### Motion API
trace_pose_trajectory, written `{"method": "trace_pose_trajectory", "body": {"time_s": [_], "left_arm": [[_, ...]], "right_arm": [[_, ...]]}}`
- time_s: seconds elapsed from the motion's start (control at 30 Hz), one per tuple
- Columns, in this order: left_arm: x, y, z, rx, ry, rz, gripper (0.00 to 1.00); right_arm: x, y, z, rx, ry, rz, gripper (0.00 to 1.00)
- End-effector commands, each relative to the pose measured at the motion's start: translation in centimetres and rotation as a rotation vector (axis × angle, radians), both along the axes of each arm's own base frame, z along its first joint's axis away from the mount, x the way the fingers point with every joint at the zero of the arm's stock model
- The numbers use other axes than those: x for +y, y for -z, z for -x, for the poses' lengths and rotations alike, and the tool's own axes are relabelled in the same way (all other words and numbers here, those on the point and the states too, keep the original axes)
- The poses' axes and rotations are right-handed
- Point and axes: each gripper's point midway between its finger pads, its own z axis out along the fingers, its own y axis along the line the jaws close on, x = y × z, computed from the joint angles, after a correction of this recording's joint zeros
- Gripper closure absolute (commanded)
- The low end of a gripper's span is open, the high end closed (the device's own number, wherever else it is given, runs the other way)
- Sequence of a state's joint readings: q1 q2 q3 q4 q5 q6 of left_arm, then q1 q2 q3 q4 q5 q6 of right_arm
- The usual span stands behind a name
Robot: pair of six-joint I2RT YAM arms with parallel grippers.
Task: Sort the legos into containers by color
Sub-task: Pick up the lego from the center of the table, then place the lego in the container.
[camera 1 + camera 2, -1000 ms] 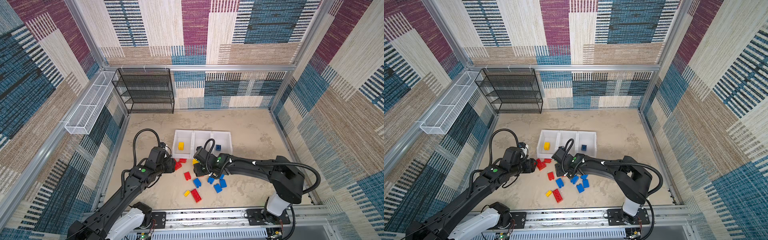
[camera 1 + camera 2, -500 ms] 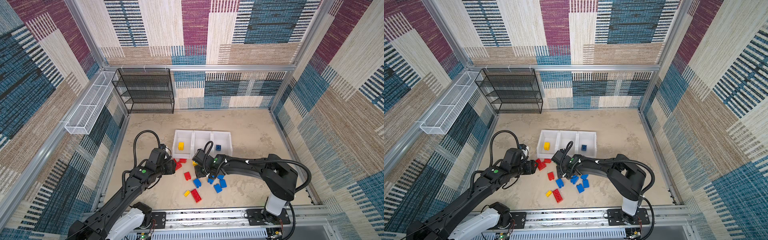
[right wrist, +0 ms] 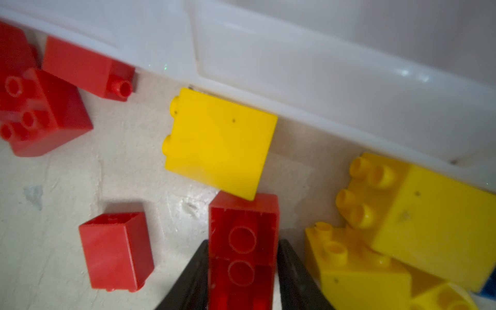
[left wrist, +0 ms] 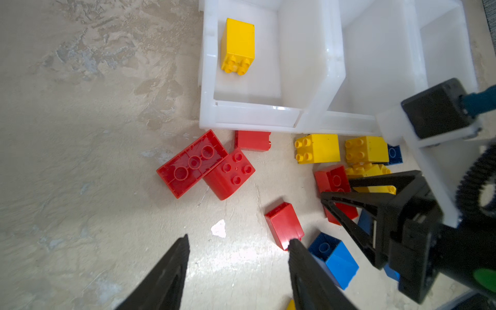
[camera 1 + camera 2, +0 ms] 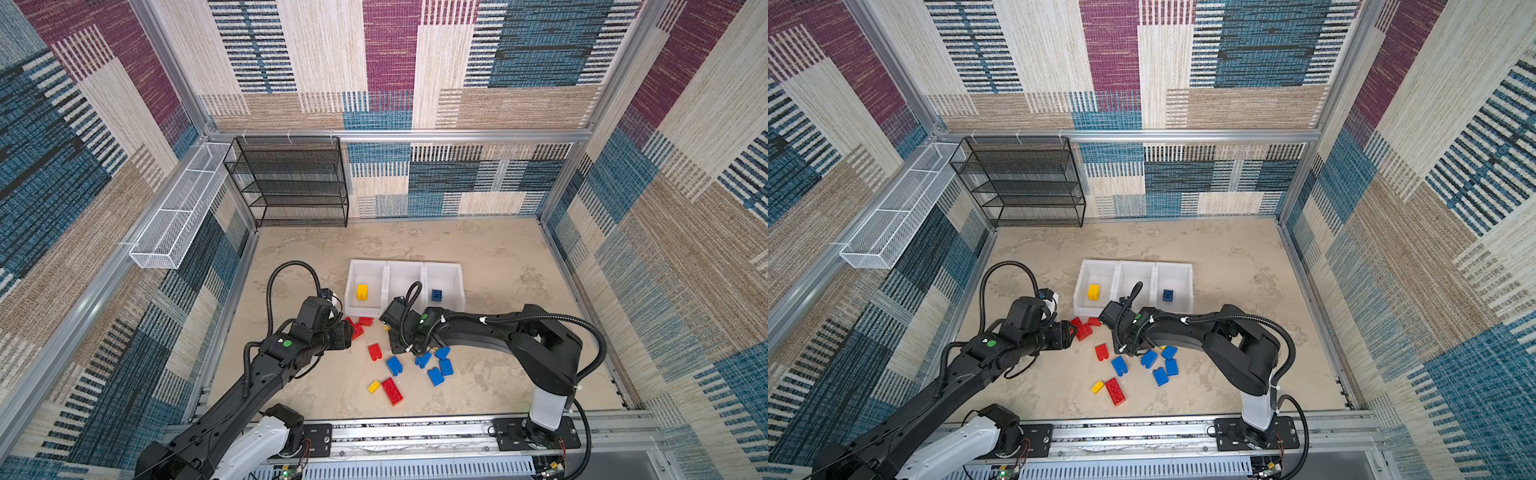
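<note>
The right gripper [image 3: 243, 241] is pinching the upturned red oblong brick [image 3: 243, 228] across its width, long axis lying along the jaws toward the white bins [image 3: 295, 67] just ahead; the left gripper [image 4: 239, 239] is hovering spread, empty.

Around me: walls [image 5: 395, 62] clad in woven patchwork of blue, maroon, beige and cream striped blocks. Aluminium frame [image 5: 457, 135] along back and up corners. Floor [image 5: 498, 257] beige, mottled like stone. Black wire-mesh rack [image 5: 291, 183] stands back left, against wall. White wire-mesh basket [image 5: 178, 216] hangs on left rail, just beside rack. Light even.
</note>
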State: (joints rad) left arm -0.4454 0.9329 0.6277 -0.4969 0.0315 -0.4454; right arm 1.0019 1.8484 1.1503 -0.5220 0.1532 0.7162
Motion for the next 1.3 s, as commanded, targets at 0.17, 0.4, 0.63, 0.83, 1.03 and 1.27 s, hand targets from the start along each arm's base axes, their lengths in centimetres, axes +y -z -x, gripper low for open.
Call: {"method": "trace_pose_trajectory", "body": {"time_s": [0.17,0.4,0.63,0.83,1.03,1.27], "left_arm": [[-0.1,-0.5,-0.3,-0.018,-0.017,0.029,0.37],[-0.1,-0.5,-0.1,-0.022,-0.022,0.033,0.38],[0.0,-0.5,0.0,-0.023,-0.024,0.037,0.38],[-0.1,-0.6,0.1,-0.021,-0.024,0.053,0.37],[-0.5,-0.2,0.7,0.004,-0.022,0.089,0.38],[-0.6,0.3,1.6,0.018,-0.030,0.120,0.37]], "right_arm": [[-0.9,-0.6,0.2,-0.019,0.020,0.006,0.69],[-0.9,-2.7,0.3,-0.037,0.011,-0.029,0.73],[-0.5,-7.9,-2.1,-0.163,-0.024,-0.037,0.74],[-0.5,-10.3,-6.9,-0.238,-0.015,-0.061,0.73],[-0.4,-9.2,-11.3,-0.250,-0.015,-0.048,0.71],[-0.9,-7.9,-14.3,-0.244,-0.001,-0.024,0.68]]}}
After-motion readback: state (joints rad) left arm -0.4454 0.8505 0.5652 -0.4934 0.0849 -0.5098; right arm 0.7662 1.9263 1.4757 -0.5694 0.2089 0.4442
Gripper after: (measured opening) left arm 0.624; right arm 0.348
